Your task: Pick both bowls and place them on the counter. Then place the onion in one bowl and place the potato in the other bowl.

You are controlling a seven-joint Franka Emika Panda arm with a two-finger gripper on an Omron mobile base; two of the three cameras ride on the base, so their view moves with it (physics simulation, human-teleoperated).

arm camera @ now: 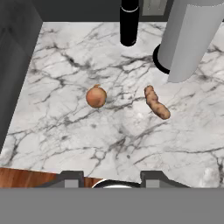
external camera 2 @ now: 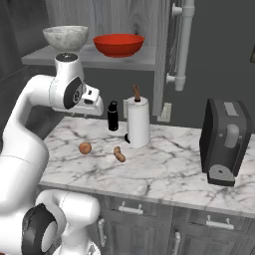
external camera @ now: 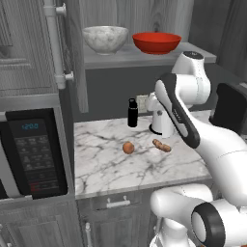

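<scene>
Two bowls stand on the grey shelf [external camera: 144,57] above the counter: a deep marble-patterned bowl [external camera: 105,38] [external camera 2: 65,37] and, to its right, a wider glossy red bowl [external camera: 156,42] [external camera 2: 118,45]. On the white marble counter [external camera: 111,169] [arm camera: 87,140] lie the round onion [external camera: 128,148] [external camera 2: 85,148] [arm camera: 96,96] and, a little to its right, the elongated potato [external camera: 161,145] [external camera 2: 119,154] [arm camera: 156,102]. My gripper [external camera 2: 89,112] [arm camera: 112,177] hangs high over the counter's front, below the shelf, pointing down. Its jaws stand apart with nothing between them.
A black bottle [external camera: 132,112] [arm camera: 129,22] and a paper towel roll [external camera 2: 138,122] [arm camera: 192,39] stand at the back of the counter behind the potato. A microwave [external camera: 34,154] bounds the counter on the left, and a dark coffee machine [external camera 2: 225,142] stands on the right.
</scene>
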